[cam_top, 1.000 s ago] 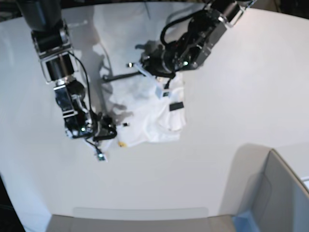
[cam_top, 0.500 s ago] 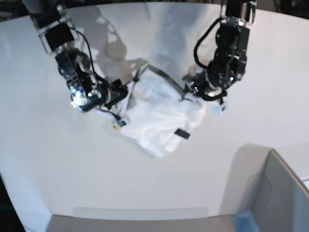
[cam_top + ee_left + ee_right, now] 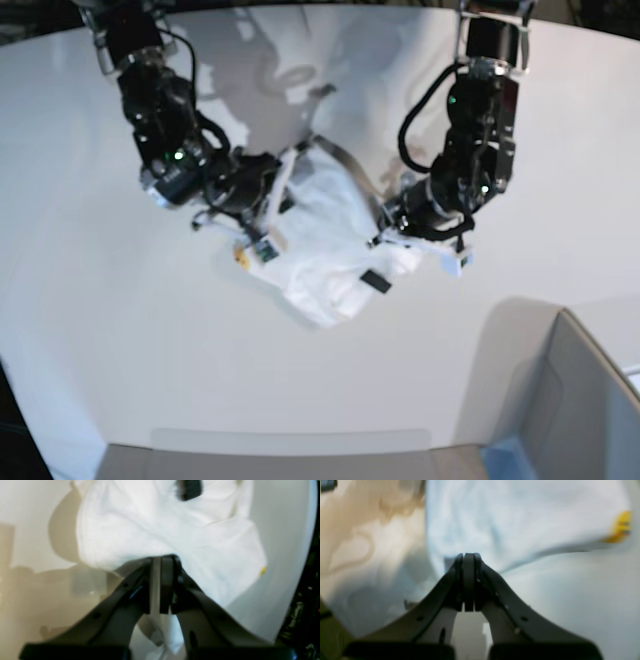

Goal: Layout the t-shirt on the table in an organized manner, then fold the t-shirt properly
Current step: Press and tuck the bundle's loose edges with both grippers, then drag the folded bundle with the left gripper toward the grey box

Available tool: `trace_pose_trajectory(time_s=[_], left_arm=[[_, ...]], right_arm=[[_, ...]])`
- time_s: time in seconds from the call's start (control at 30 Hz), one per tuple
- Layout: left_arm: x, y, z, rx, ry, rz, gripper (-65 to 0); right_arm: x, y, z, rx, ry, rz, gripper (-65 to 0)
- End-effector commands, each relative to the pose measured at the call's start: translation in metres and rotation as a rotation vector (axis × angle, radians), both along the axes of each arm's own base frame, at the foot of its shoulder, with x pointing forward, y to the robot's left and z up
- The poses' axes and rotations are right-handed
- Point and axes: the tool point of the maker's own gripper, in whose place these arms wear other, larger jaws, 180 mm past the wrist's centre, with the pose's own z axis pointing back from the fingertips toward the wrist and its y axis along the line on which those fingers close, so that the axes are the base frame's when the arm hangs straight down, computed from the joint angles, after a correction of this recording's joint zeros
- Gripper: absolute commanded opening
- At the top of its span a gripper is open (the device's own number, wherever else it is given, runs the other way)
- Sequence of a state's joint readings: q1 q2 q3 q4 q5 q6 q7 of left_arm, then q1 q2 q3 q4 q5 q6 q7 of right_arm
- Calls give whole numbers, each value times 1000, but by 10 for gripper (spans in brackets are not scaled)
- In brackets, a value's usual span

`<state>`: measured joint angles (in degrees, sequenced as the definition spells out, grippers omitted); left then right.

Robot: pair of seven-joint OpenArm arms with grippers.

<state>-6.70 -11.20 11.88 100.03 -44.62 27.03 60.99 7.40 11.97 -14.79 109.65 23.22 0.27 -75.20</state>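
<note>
Strung between both: left pincer (image 3: 400, 215) clamped on t-shirt (image 3: 325, 235), right pincer (image 3: 270, 195) clamped opposite; sagging towards counter (image 3: 560, 150).

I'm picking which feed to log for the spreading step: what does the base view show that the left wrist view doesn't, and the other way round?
Only the base view shows both arms at once, the right gripper at the other side of the t-shirt, the whole bunched shirt hanging to a point, and the grey box at the corner. Only the left wrist view shows the left gripper up close, its jaws nearly shut on a white fold of fabric, plus a small yellow speck at the shirt's edge. Both show the shirt, its black tag and the white table.
</note>
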Motion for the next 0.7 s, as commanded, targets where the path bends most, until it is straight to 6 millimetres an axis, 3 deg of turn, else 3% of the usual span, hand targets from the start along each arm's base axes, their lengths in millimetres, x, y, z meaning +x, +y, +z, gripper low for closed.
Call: trace_pose_trajectory(time_s=[0.0,0.07,0.13,0.33,0.5,0.67], left_arm=[[11,-11,23,-29,-76,-10,-600],[8,-25,37,-66,-106,-28,-600],[3,-39,43,-71,-123,-71,-600],[-52,-110,19,-73,-44,-308,-602],[-64,-111,12,-71,-23,-317,-602],[-66,-102,7,-47,-8,-321,-602]], right_arm=[[19,-18,14,-15,-69,-58,-650],[38,-38,24,-16,-125,-137,-650],[51,-50,20,-33,-126,-172,-650],[97,-82,-2,-80,-74,-258,-650],[123,-96,-21,-77,-51,-315,-650],[128,-100,-51,-93,8,-330,-650]])
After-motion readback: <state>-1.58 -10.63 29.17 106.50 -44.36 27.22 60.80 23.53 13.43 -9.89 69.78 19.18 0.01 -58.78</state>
